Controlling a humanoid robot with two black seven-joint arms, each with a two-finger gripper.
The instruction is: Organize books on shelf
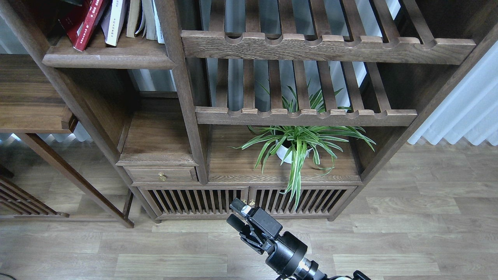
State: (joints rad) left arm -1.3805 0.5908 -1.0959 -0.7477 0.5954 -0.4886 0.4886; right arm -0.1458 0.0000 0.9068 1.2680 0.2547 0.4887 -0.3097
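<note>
Dark-brown shelf [109,58] carries books [113,19] leaning left, spines outward; right tool [237,216] fingers apart, empty.

Books [113,19] fill the shelf [105,58]; bay below stands open

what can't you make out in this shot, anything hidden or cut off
- Books, head view: upper parts cut off by the top edge; titles too small to read; count uncertain.
- Left gripper: not in view at all.
- Right gripper: arm cut off by the bottom edge.
- Plant pot: mostly hidden by its own leaves.
- Cabinet interior: dark behind the slatted doors.
</note>
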